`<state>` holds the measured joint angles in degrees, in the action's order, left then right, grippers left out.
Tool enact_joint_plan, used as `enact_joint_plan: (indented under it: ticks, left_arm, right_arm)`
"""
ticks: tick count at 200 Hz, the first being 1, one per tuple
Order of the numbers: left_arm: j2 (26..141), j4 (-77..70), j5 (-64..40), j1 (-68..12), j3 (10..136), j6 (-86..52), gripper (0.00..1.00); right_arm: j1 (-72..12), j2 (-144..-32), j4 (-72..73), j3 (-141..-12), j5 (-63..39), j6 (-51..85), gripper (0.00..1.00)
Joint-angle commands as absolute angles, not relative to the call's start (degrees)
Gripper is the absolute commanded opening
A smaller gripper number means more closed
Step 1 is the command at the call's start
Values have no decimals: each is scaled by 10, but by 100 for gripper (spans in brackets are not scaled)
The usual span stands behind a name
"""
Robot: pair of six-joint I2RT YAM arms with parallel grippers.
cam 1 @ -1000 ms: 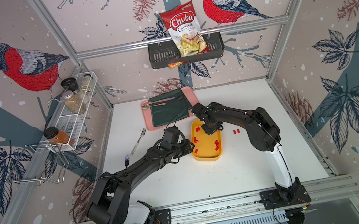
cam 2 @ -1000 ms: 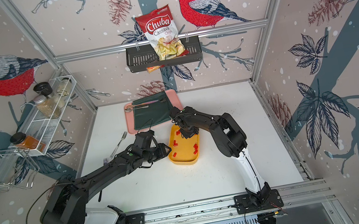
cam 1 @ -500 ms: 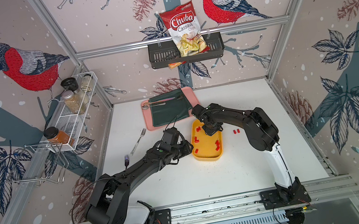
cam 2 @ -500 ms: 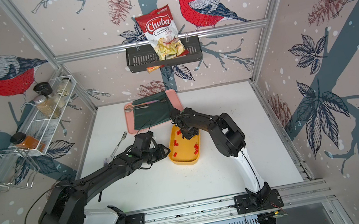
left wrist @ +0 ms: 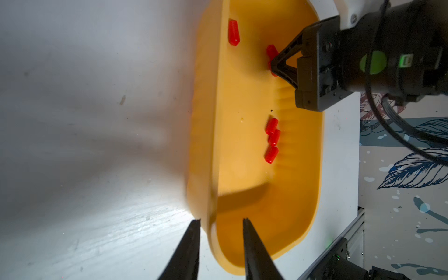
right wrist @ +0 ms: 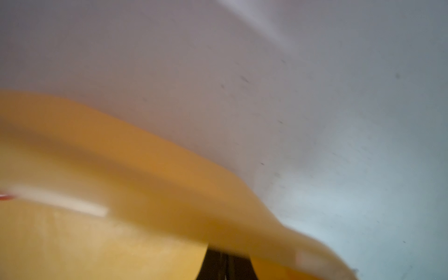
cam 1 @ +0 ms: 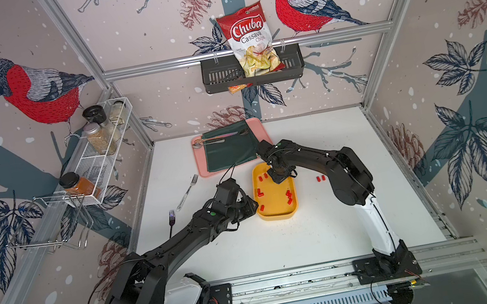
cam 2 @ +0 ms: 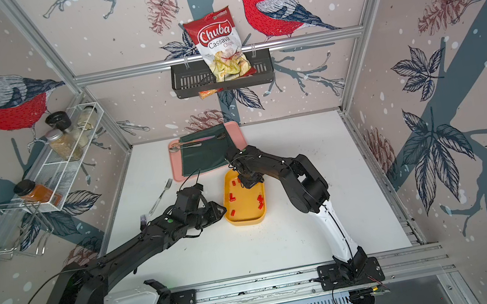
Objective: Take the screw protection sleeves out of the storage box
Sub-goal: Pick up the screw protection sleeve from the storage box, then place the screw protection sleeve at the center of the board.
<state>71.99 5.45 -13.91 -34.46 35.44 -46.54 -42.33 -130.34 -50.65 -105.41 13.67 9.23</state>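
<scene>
The yellow storage box [cam 1: 280, 217] [cam 2: 247, 221] lies mid-table with several red screw protection sleeves [cam 1: 289, 197] [left wrist: 272, 138] on its floor. Two more sleeves [cam 1: 320, 178] lie on the table to its right. My left gripper [cam 1: 254, 206] [left wrist: 220, 220] stands open astride the box's left wall near the front corner, one finger outside and one inside. My right gripper [cam 1: 278, 176] [left wrist: 272, 64] reaches down into the far end, tips closed on a red sleeve [left wrist: 271, 52] that shows on both sides of them. The right wrist view shows only blurred box rim [right wrist: 169, 169] and shut fingers [right wrist: 215, 264].
Behind the box sits a pink tray [cam 1: 201, 166] with a dark green cloth [cam 1: 228, 152] and spoons. Two forks [cam 1: 187, 192] [cam 1: 172, 220] lie left of my left arm. A black basket [cam 1: 223, 77] with a chips bag hangs on the back wall, a spice rack [cam 1: 101, 150] on the left wall.
My right gripper has closed inside the box's far end. The left jaws have narrowed around the box's left wall. Both arms have barely shifted.
</scene>
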Motion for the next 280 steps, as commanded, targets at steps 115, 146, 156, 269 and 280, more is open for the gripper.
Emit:
enact_joint_plan:
  ticks: [115,146,156,269,280]
  left_arm:
    - [709,65,-131,-345,353,-466,36]
    - [709,67,-130,-345,353,-467,36]
    - [709,65,-130,-345,351,-468,36]
    - [724,64,-131,-345,361,-471,37]
    - [726,64,-131,-345,361,-470,37]
  right_arm:
    - [-390,-1137,-448,-962,-53,188,0]
    - [-295,-1029,-397,-847,-84,255,0]
    - [-266,-1007,-379,-808,-91,265,0]
    - [-247,-1051,-320,-686,-65,250,0]
    - [-248,-1054,-321,-682,-64,246,0]
